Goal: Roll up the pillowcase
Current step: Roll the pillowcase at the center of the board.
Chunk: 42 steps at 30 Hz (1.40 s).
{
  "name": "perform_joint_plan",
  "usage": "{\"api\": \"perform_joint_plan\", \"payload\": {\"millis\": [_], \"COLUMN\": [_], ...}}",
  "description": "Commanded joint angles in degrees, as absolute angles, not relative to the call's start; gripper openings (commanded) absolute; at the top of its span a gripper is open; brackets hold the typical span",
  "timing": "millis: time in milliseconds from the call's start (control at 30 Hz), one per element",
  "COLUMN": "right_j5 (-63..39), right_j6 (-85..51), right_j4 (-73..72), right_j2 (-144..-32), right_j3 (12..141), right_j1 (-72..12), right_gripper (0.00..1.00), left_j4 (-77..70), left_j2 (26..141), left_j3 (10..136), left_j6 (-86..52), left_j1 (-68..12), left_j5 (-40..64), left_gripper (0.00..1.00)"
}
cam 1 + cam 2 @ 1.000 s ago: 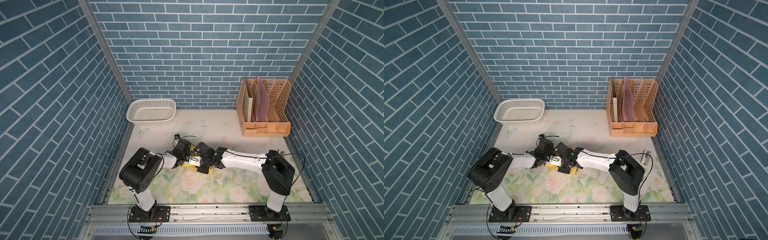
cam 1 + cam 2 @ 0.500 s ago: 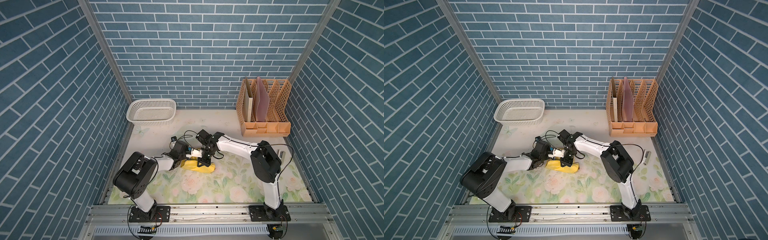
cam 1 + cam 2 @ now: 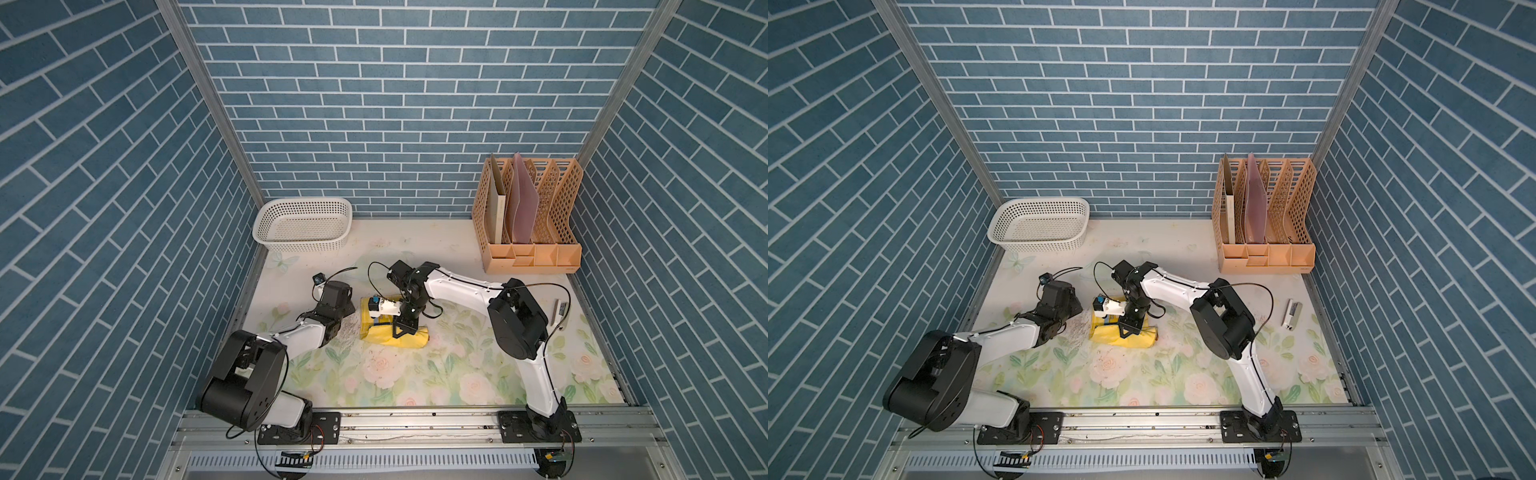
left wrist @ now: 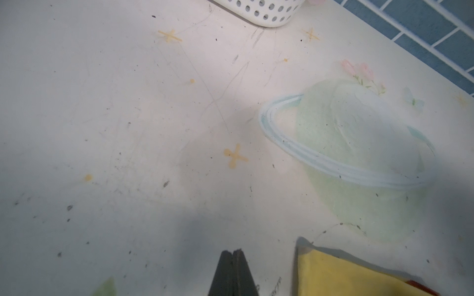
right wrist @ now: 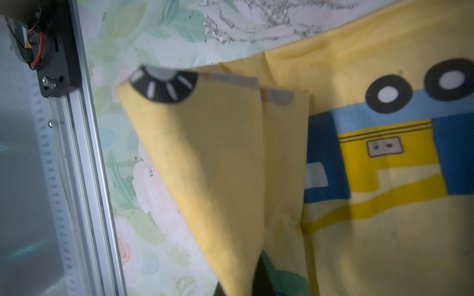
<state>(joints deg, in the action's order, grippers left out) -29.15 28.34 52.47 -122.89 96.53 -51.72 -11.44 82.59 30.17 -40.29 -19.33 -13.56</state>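
Item: pillowcase (image 3: 380,336), loosely bundled mid-desk (image 3: 457,374), raised fold pinched by right gripper (image 3: 405,331); left gripper (image 4: 233,253) pressed together, empty, just beside its corner; risk: with nothing pinning the cloth, the fold slips and the bundle unrolls.

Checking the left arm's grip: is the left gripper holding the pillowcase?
No: the left gripper is shut with nothing between its tips, over bare table covering beside the pillowcase.
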Motion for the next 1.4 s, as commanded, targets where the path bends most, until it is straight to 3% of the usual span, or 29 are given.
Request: {"api": "perform_joint_plan", "payload": {"millis": [0,233,467,600,867,967,1067,1200,1300,1367], "right_j5": [-32.8,-32.4,-34.1,-33.9,-32.5,-35.6,-35.9,-35.2,-35.7,-35.7], "right_j6": [28.7,27.7,27.5,27.6,26.6,28.0,28.7,28.5,28.4,28.4], "right_j4": [59.4,67.1,70.8,72.0,71.1,73.0,73.8,73.7,73.5,73.4], "right_j2": [-125.3,-133.0,-139.7,-140.2,-140.2,-141.9,-142.2,-141.9,-142.0,-142.2], "right_j3": [101.1,109.7,118.2,120.2,120.0,123.7,126.2,125.4,125.4,125.5], "right_j1": [-51.6,-51.6,-51.6,-51.5,-51.0,-50.3,-50.0,-50.1,-50.1,-50.0], "right_gripper": [0.00,0.00,0.10,0.12,0.04,0.08,0.10,0.10,0.10,0.10], "left_j4": [-12.5,-14.5,-17.3,-16.1,-20.6,-19.0,-18.7,-22.8,-23.1,-24.3], "left_j2": [84.0,80.8,69.1,69.8,51.7,44.1,44.1,47.1,50.8,53.1], "left_j3": [28.8,25.9,20.3,20.5,14.1,10.9,9.4,9.7,11.3,12.1], "left_j6": [-40.7,-40.8,-40.1,-38.8,-36.1,-35.6,-35.0,-32.6,-30.5,-30.0], "left_j1": [-18.9,-18.9,-18.9,-18.9,-19.0,-19.2,-19.2,-20.1,-20.4,-20.5], "left_j5": [-11.9,-12.9,-12.6,-11.4,-2.1,1.1,4.4,9.0,9.7,11.1], "left_gripper": [0.00,0.00,0.00,0.00,0.00,0.00,0.00,0.17,0.46,0.56]}}
